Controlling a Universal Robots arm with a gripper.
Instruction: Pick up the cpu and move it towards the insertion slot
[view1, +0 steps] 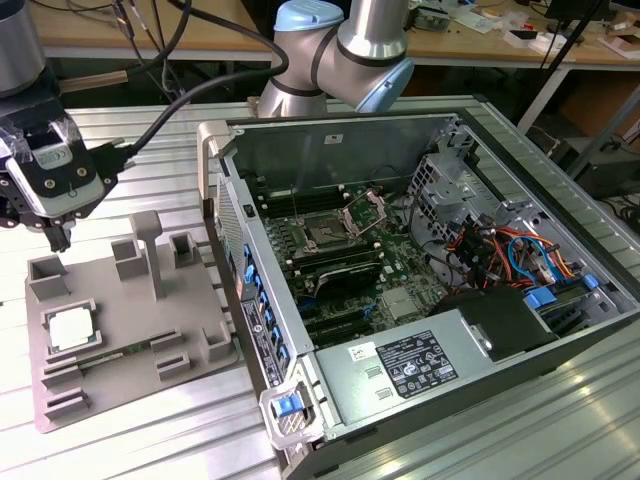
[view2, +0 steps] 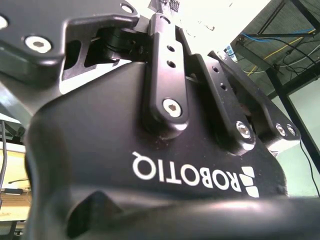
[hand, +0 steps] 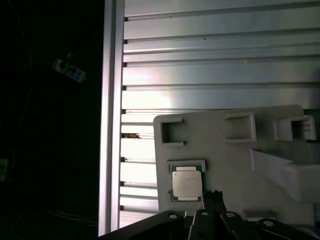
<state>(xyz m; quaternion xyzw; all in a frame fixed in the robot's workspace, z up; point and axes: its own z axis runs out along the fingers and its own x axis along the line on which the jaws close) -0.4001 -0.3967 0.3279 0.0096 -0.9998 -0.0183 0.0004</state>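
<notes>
Item: the cpu (view1: 70, 328), a flat square chip with a pale metal top. It lies flat in a square recess of a grey plastic tray (view1: 130, 345), at the lower left of the exterior view. Nothing touches it. In the first wrist view the cpu (hand: 187, 184) sits in the same framed recess of the tray (hand: 225, 165).

Item: the gripper (view1: 62, 238), black, at the upper left of the exterior view. It points down over the tray's far corner, above a raised block and apart from the cpu. Its fingers look closed on each other, narrowing to one tip and holding nothing. In the first wrist view the gripper (hand: 216, 196) shows just beside the cpu.

Item: the insertion slot (view1: 325, 235), a square socket with a dark centre, its silver bracket (view1: 365, 210) hinged up. It sits on the motherboard inside the open computer case (view1: 230, 200), centre of the exterior view, well apart from the cpu.

Item: the bench (view1: 150, 440), made of ribbed aluminium, carries the tray and the case.

Item: the robot arm (view1: 350, 50), with silver and pale blue joints, stands at the top centre, behind the case.
</notes>
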